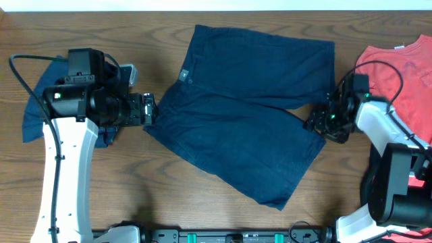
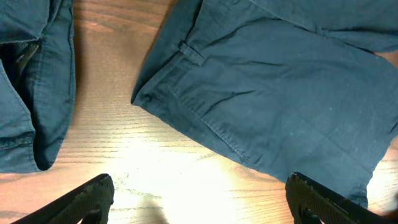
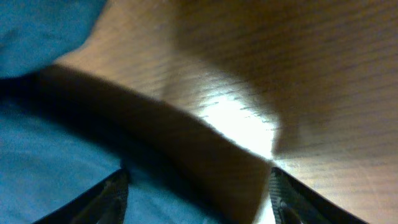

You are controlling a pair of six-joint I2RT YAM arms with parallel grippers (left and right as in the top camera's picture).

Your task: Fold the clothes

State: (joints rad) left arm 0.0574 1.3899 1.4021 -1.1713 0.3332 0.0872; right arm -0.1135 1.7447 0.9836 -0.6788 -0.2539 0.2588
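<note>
Arms were at opposite edges of the shorts (image 1: pixel 243 115).
Overhead: shorts lay flat on the bench (image 1: pixel 202 216), left fingers (image 1: pixel 150 108) at 9 o'clock, right fingers (image 1: pixel 314 125) at 3, likely placed for folding. Left wrist: fingers (image 2: pixel 87 199) wide, facing the waistband (image 2: pixel 165 68). Right wrist: fingers (image 3: pixel 109 199) wide over the shorts' (image 3: pixel 56 174) edge.

The table (image 1: pixel 169 202) is brown wood with a clear grain, smooth, and it shines pale where light falls on it in the left wrist view. The navy shorts (image 1: pixel 250 115) in the middle are woven cloth, matt and lightly creased, with stitched seams. The second pair (image 1: pixel 30 115) at the left looks the same. The coral-red T-shirt (image 1: pixel 405 74) at the right is soft matt cloth. The left arm's long link (image 1: pixel 67 175) is smooth and white, plastic by the look. The left gripper (image 2: pixel 200 186) has matt black fingers (image 2: pixel 81 202).
</note>
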